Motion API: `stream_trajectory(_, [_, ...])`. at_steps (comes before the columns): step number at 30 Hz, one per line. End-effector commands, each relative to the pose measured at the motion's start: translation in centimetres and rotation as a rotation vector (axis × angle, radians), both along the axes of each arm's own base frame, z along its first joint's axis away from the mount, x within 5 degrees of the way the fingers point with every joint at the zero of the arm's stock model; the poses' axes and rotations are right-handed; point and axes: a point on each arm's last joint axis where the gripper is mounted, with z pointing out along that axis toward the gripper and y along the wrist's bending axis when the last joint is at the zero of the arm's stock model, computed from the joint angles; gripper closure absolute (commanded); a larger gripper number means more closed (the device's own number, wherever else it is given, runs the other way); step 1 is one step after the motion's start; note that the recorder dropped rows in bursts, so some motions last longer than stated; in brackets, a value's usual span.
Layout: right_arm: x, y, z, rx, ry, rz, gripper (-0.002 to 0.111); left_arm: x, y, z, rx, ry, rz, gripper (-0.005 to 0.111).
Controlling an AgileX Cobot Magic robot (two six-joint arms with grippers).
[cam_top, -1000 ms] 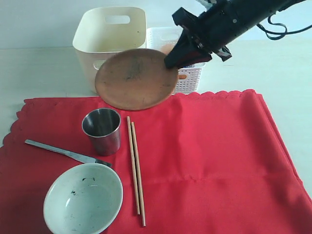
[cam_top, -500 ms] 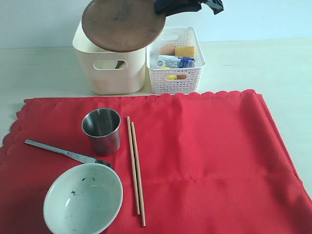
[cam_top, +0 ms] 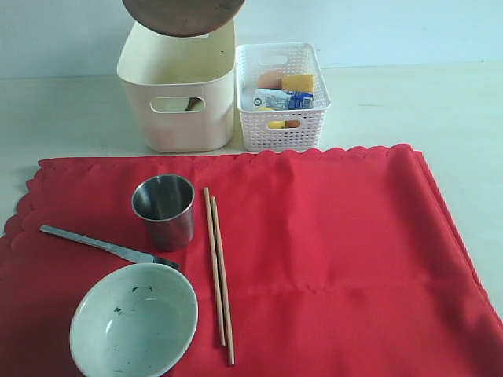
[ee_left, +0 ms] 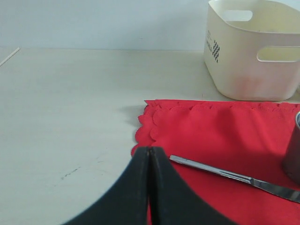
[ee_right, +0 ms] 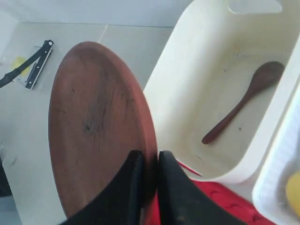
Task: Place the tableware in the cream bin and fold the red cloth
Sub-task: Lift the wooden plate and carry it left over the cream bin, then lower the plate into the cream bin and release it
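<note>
My right gripper [ee_right: 149,157] is shut on the rim of the round brown plate [ee_right: 96,126], held high above the cream bin [cam_top: 178,94]; only the plate's lower edge [cam_top: 182,17] shows at the top of the exterior view. A dark wooden spoon [ee_right: 243,101] lies inside the bin. On the red cloth [cam_top: 330,251] rest the steel cup [cam_top: 164,209], the chopsticks [cam_top: 218,271], the knife [cam_top: 106,246] and the pale bowl [cam_top: 134,318]. My left gripper [ee_left: 149,152] is shut and empty, held above the table, short of the cloth's scalloped corner and the knife [ee_left: 234,176].
A white lattice basket [cam_top: 283,98] with food items stands right of the cream bin. Bare pale tabletop [ee_left: 70,117] lies left of the cloth. A black-handled tool [ee_right: 30,65] lies on the tabletop far to the left.
The right arm has lifted the plate up and to the left, from beside the basket to above the cream bin, leaving the exterior view almost entirely. Nothing else moved.
</note>
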Motion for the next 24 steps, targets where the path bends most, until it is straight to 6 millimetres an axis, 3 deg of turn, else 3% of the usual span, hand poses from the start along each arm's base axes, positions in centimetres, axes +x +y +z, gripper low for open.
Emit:
stream_trajectory(1, [0.2,2.3,0.3,0.011,-0.057,-0.004,0.108,0.0,0.0,0.0,-0.012,-0.007,0.000,0.107])
stream_trajectory(9, [1.5,3.4,-1.5,-0.126,-0.142,-0.108,0.108,0.0,0.0,0.0,-0.012,-0.007,0.000,0.107])
stream_trajectory(24, [3.6,3.8,-5.9,-0.170,-0.143,-0.170,0.108,0.0,0.0,0.0,-0.012,-0.007,0.000,0.107])
